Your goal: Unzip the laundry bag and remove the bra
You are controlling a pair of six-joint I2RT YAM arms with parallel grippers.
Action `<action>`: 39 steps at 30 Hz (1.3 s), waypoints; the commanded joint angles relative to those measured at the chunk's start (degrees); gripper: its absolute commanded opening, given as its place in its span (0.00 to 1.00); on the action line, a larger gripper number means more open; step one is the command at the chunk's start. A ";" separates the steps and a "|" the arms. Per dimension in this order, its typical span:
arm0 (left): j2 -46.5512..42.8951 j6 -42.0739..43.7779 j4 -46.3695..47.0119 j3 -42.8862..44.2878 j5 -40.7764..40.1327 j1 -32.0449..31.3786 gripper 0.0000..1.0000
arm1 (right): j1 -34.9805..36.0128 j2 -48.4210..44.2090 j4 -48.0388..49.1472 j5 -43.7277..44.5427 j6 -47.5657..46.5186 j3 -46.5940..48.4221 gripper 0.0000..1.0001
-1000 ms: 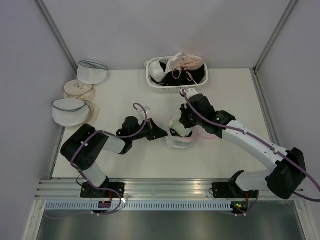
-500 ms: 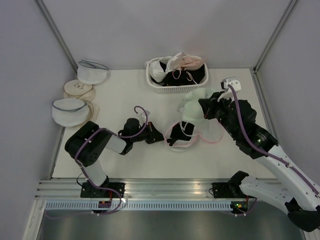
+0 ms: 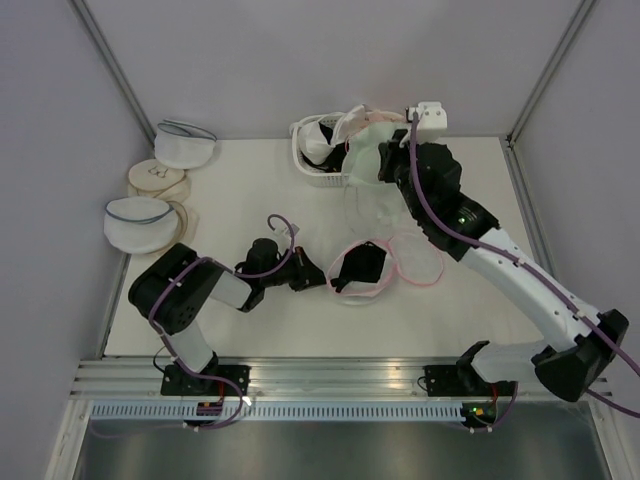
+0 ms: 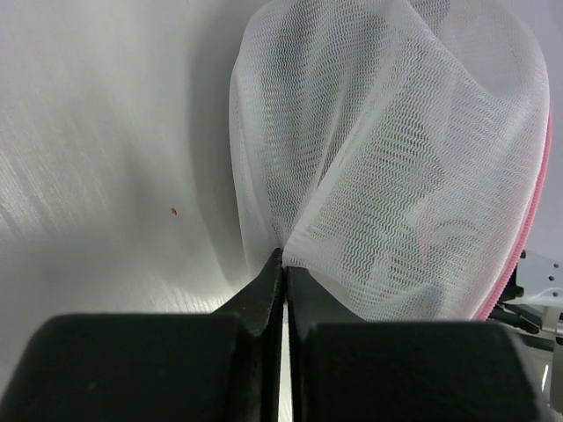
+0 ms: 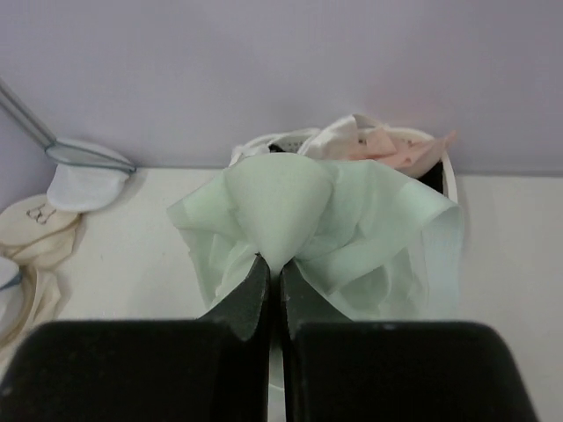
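Observation:
The laundry bag (image 3: 415,262) lies unzipped at the table's middle, its two mesh halves with pink trim spread apart. A black thing (image 3: 362,265), apparently the black bra, lies in the left half. My left gripper (image 3: 320,277) is shut on the bag's mesh at its left edge; the left wrist view shows my left gripper (image 4: 283,264) pinching the white mesh (image 4: 396,176). My right gripper (image 3: 388,168) is shut on a pale green padded bra (image 3: 365,160) and holds it high near the basket. The right wrist view shows my right gripper (image 5: 274,268) pinching the green bra (image 5: 281,202).
A white basket (image 3: 305,165) with white, pink and black garments stands at the back centre. Two white mesh bags with blue-grey trim (image 3: 185,145) (image 3: 138,222) and beige round pads (image 3: 157,180) lie at the left edge.
My right gripper has lifted the pale green bra out of the bag and carried it up and back toward the basket. The bag's halves fell open. My left gripper stayed put.

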 commanded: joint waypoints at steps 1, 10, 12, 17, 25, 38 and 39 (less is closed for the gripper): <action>-2.17 0.71 1.96 -1.24 2.22 0.11 0.02 | -2.57 6.58 8.48 2.62 -3.21 7.90 0.00; -2.34 -0.60 4.33 -2.65 3.36 0.11 0.02 | -11.45 36.37 7.35 -3.36 -1.98 37.60 0.00; -2.26 -0.96 4.69 -2.47 3.98 0.11 0.02 | -12.85 44.81 5.43 -4.07 -1.20 46.47 0.00; -3.48 -1.57 4.34 -2.39 4.33 0.11 0.02 | -15.40 63.86 0.50 -6.87 1.08 65.54 0.00; -5.16 -0.70 1.88 -2.12 4.07 0.11 0.02 | -17.60 69.36 2.59 -9.52 4.17 62.68 0.49; -5.07 0.10 0.82 -1.94 2.66 0.11 0.02 | -17.78 43.98 12.97 -6.46 -1.81 41.33 0.98; -5.16 0.18 0.91 -2.12 2.49 0.11 0.02 | -17.78 42.39 12.01 -5.05 -1.89 40.54 0.98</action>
